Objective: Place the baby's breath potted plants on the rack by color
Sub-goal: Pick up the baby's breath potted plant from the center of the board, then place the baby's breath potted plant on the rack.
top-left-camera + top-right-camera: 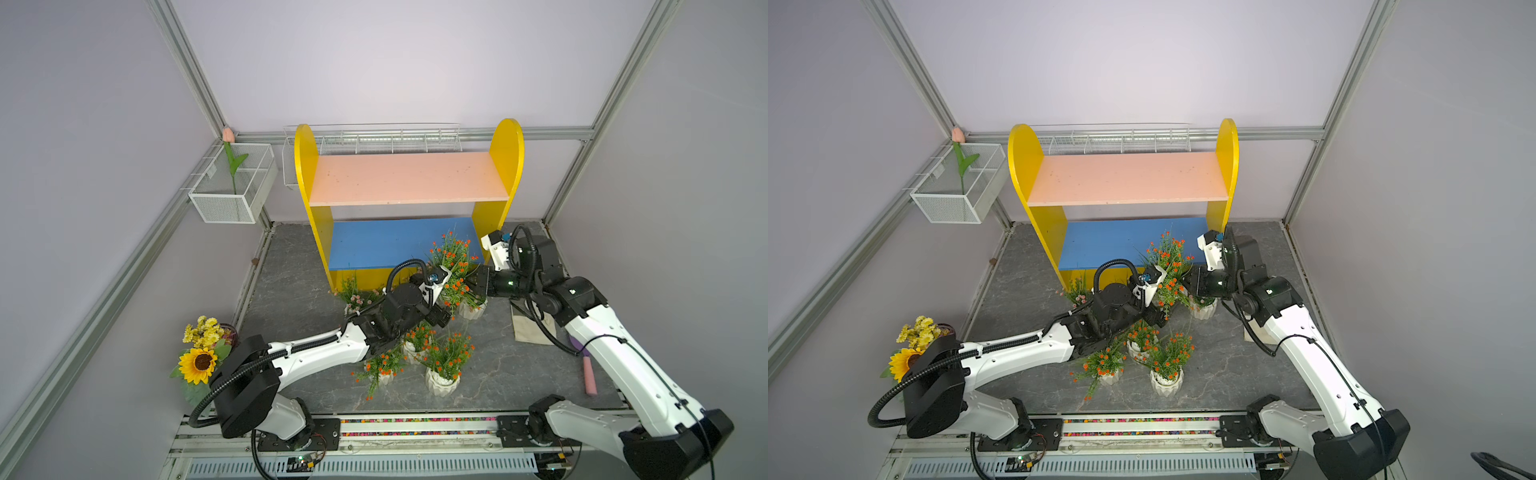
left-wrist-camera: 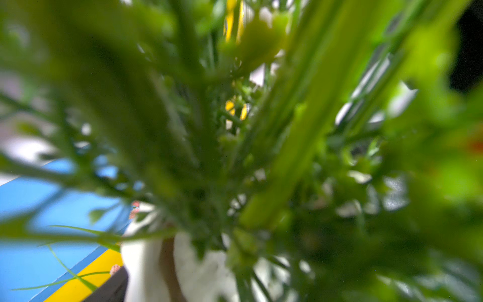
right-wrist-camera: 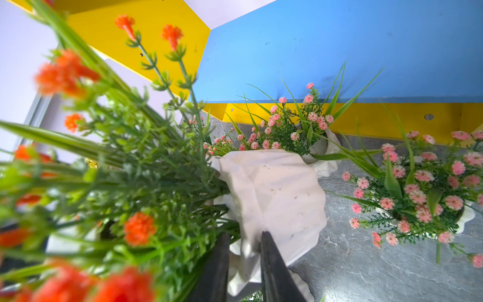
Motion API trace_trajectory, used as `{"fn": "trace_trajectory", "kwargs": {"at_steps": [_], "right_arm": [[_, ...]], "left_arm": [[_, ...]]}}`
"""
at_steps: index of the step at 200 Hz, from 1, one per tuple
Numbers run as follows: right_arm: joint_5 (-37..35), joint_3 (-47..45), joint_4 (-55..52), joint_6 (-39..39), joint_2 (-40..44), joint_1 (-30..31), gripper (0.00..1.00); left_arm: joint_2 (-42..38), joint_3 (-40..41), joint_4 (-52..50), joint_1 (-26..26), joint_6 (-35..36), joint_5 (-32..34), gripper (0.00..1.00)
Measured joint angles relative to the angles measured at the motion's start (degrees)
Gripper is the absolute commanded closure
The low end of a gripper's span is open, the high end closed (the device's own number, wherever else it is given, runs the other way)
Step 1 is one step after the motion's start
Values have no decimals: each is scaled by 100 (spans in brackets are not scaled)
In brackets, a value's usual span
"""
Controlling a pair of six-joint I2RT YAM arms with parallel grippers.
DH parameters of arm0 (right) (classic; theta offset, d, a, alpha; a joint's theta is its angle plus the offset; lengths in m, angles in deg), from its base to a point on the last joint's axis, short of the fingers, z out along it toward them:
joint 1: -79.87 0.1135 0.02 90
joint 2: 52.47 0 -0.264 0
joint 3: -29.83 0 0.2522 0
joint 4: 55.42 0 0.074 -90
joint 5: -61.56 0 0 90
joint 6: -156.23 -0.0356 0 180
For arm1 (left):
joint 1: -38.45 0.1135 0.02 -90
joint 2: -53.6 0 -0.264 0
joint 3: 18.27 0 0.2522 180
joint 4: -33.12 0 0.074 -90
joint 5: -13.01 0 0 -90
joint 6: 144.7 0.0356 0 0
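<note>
Judging from the right wrist view, the orange-flowered pot (image 3: 274,196) is taken at its rim. The right fingers (image 3: 277,277) are set one on each side of the white wall, one among the sprigs and one outside, and the narrow gap between them is filled by the wall. Whether the wall is pinched or only straddled cannot be told. The base is lifted well clear of the desk (image 3: 366,261). The pot is seen tilted, with its sprigs leaning away to one side of the fingers. The left fingers (image 1: 441,318) are buried in the same greenery from the opposite side. The left wrist view is nearly all blurred leaves, so their state cannot be told.

The pot is judged to be stiff and hard, with some weight low down, and its faceted wall could be chipped if it is knocked against the rack (image 1: 307,187). The sprigs are soft, light and springy, and are easily caught in neighbours; they should not be used for lifting. A hold on the wavy rim is thin, so the pot may swing — a grasp lower across the body would be steadier.

Just beyond the right fingers, pink-flowered pots (image 3: 322,149) are standing before the blue lower board (image 3: 339,47). The other orange-flowered pots (image 1: 442,382) are grouped on the near side of the left fingers. No pot is placed on the rack yet.
</note>
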Motion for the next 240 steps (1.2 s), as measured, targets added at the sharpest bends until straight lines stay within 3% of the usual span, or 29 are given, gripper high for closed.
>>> {"fn": "trace_trajectory", "kwargs": {"at_steps": [114, 184, 240], "right_arm": [[245, -131, -9, -50, 511, -356, 56], [142, -592, -92, 2, 920, -966, 53], [118, -1062, -90, 35, 992, -1119, 53]], "left_arm": [[-131, -7, -197, -20, 0, 291, 68], [-820, -557, -1268, -22, 9, 525, 69], [-1309, -1534, -2723, -20, 98, 859, 69]]}}
